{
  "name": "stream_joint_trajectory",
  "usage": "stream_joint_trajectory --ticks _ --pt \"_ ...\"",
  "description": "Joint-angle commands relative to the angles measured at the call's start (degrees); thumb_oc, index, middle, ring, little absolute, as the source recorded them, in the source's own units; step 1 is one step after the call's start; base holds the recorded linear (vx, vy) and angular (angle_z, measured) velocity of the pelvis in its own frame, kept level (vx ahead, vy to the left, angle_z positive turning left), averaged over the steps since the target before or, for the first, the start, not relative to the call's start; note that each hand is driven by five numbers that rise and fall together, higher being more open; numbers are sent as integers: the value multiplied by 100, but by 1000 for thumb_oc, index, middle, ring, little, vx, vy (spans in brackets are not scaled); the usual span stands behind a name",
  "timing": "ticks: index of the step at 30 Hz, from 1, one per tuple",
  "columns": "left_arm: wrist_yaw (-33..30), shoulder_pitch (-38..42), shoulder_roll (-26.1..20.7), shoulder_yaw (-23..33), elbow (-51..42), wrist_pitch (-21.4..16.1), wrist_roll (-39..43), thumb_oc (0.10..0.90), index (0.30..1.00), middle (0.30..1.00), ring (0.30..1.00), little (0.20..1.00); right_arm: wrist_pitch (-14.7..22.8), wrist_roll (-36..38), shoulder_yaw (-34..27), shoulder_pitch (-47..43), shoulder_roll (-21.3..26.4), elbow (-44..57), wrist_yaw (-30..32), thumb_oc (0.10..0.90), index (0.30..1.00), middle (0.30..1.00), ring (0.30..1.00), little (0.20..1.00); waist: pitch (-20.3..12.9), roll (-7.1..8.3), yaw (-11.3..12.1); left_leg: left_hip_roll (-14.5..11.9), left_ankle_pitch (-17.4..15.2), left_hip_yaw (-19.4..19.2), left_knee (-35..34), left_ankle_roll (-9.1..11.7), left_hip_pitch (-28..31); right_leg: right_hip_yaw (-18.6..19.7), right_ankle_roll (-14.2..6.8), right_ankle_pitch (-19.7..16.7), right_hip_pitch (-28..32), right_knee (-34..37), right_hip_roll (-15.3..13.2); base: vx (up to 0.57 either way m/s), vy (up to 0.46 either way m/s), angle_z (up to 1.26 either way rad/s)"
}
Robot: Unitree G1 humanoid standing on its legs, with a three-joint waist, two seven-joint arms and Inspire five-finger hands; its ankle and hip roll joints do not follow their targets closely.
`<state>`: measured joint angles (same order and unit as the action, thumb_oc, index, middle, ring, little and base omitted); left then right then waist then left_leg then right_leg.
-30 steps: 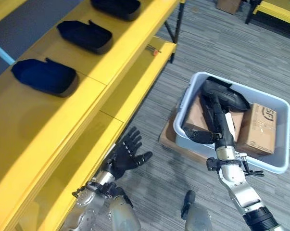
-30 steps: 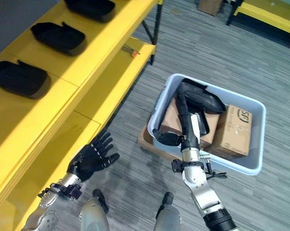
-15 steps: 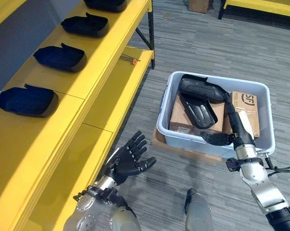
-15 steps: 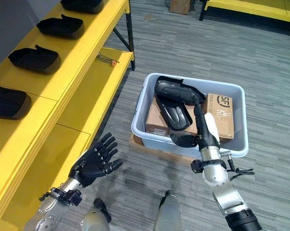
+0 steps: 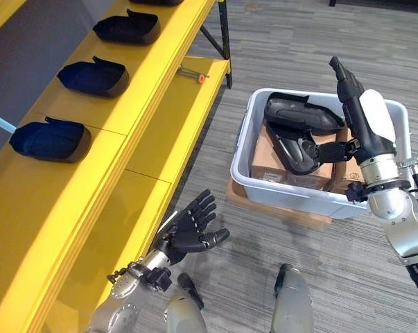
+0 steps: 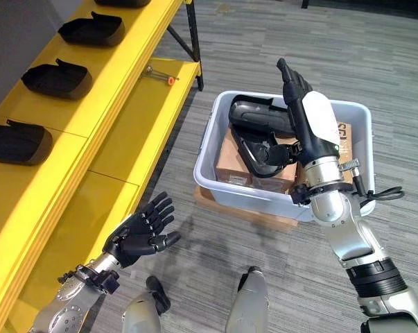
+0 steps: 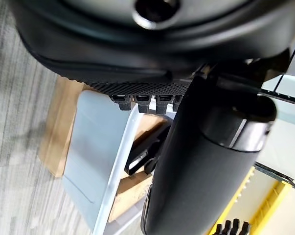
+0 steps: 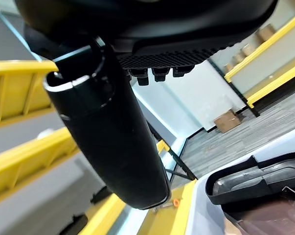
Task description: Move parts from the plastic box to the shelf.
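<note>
Above the plastic box (image 5: 264,182), the right hand (image 5: 364,118) hovers empty with straight fingers, nearer than the left hand (image 5: 188,231), spread open beside the shelf (image 5: 125,132); the dark part (image 5: 299,118) lies lengthwise across the box below.

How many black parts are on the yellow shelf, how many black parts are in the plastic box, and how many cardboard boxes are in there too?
Black parts on the yellow shelf: 4 in the left eye view
Black parts in the plastic box: 2
Cardboard boxes in the plastic box: 2
Total: 8
</note>
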<state>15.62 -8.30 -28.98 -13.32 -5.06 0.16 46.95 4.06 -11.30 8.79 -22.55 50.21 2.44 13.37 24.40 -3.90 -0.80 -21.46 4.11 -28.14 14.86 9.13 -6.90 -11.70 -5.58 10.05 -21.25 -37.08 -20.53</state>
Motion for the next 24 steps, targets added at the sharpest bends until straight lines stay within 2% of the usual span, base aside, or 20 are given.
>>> stream_joint_trajectory --ticks 1,3,4,5,7,8,9,10,11,12,13,14,17,18,24 --pt "140 180 -347 75 -736 -355 108 900 1000 1000 1000 1000 439 -277 -100 -820 145 523 98 900 1000 1000 1000 1000 -206 124 133 -137 -1015 718 445 -270 350 -355 10 478 390 -234 -181 122 -224 13" --pt "92 261 -355 102 -704 -303 155 900 1000 1000 1000 1000 537 -449 52 -949 227 446 -7 900 1000 1000 1000 1000 -309 130 101 -196 -901 553 507 -256 494 -495 126 539 501 -139 -110 53 -191 8" --pt "-1 313 -326 70 -658 -263 155 900 1000 1000 1000 1000 500 -424 148 -998 304 422 -1 900 1000 1000 1000 1000 -367 134 79 -297 -629 462 652 -167 515 -605 221 548 618 43 -16 41 -218 3" --pt "-39 490 -284 -36 -643 -134 6 900 1000 1000 1000 1000 430 -380 251 -1062 309 370 -40 900 1000 1000 1000 1000 -356 146 35 -545 -119 457 1232 16 273 -742 422 578 834 365 203 41 -225 8" --pt "-9 609 -255 -129 -593 -129 -86 900 1000 1000 1000 1000 416 -391 320 -1131 288 308 -3 900 1000 1000 1000 1000 -329 117 -6 -576 -62 440 1443 40 52 -825 511 596 979 532 363 49 -121 26" --pt "-26 647 -252 -175 -575 -134 -95 900 1000 1000 1000 1000 440 -387 377 -1191 268 256 5 900 1000 1000 1000 1000 -306 89 10 -454 -35 471 1384 22 -53 -791 512 598 1026 588 448 59 3 37" --pt "-89 707 -265 -245 -560 -164 13 900 1000 1000 1000 1000 513 -477 562 -1378 217 135 4 900 1000 1000 1000 1000 -249 -23 64 -151 176 470 960 -108 -219 -772 516 481 1100 765 626 125 93 41" --pt "-97 704 -269 -255 -592 -173 94 900 1000 1000 1000 1000 517 -484 708 -1498 194 121 -38 900 1000 1000 1000 1000 -228 -107 142 77 356 526 435 -96 -311 -744 471 450 1235 946 770 111 101 27" --pt "-94 701 -268 -254 -595 -177 100 900 1000 1000 1000 1000 517 -478 728 -1511 191 123 -40 900 1000 1000 1000 1000 -221 -113 148 103 394 534 354 -92 -315 -743 467 445 1263 977 785 284 249 -10" --pt "-7 597 -247 -293 -710 -273 168 900 1000 1000 1000 1000 541 -644 865 -1535 141 178 -112 900 1000 1000 1000 1000 -206 -209 283 290 800 886 -353 -22 -546 -667 441 464 1411 1048 927 307 254 -47" --pt "-12 478 -250 -235 -778 -253 139 900 1000 1000 1000 1000 622 -748 869 -1451 96 132 -128 900 1000 1000 1000 1000 -207 -194 339 303 791 1086 -425 -43 -527 -597 438 557 1429 895 896 370 289 -73" --pt "17 401 -260 -206 -782 -257 48 900 1000 1000 1000 1000 587 -672 892 -1407 97 87 -92 900 1000 1000 1000 1000 -234 -174 348 251 708 1024 -465 -86 -483 -609 471 557 1448 845 904 196 117 -61" --pt "-70 434 -293 -232 -704 -287 47 900 1000 1000 1000 1000 604 -442 890 -1355 110 70 -127 900 1000 1000 1000 1000 -277 -76 287 331 479 870 -591 -122 -210 -657 478 566 1632 922 922 214 127 -35" --pt "-127 503 -242 -229 -636 -245 76 900 1000 1000 1000 1000 619 -529 832 -1245 84 44 -123 900 1000 1000 1000 1000 -333 -20 279 428 204 842 -679 -189 -16 -698 423 498 1724 1064 869 154 82 -13" --pt "-30 734 -230 -364 -434 -431 53 900 1000 1000 1000 1000 566 -652 822 -1341 131 7 -134 900 1000 1000 1000 1000 -258 12 266 700 -132 860 -775 -283 183 -731 317 314 1628 1241 812 53 81 -6"
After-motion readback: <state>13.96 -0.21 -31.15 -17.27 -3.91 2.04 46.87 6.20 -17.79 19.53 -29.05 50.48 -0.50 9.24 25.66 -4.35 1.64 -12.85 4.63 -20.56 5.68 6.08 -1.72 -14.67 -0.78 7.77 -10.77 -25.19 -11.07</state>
